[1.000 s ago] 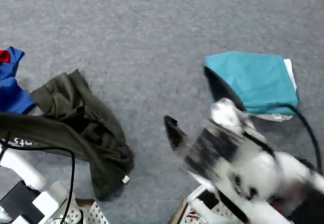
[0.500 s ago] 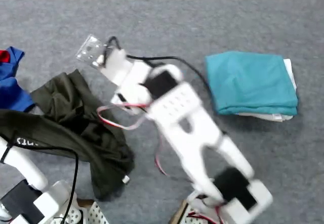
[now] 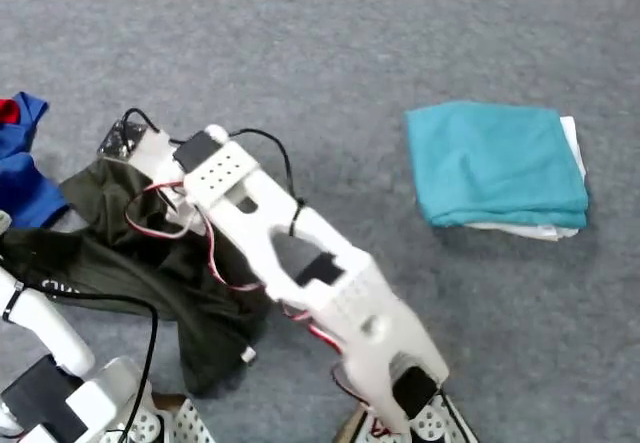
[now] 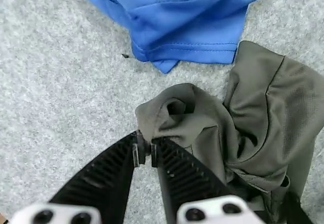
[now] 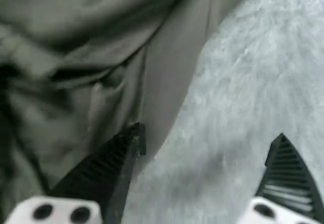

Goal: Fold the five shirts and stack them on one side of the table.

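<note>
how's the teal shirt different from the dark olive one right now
The teal shirt is folded into a neat rectangle; the olive shirt lies crumpled. The teal shirt sits atop a folded white garment; the olive shirt rests straight on the grey table. The left pincer is shut on a fold of the olive shirt, while no pincer touches the teal shirt. Both are shirts on the same table.

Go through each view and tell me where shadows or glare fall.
High view: even light, no glare on the table; a thin soft shadow runs along the near edge of the teal shirt; the olive shirt reads dark. Left wrist view: deep shadow in the olive shirt's creases, the blue shirt evenly lit. Right wrist view: the olive shirt is dim, the table beside it brighter.
</note>
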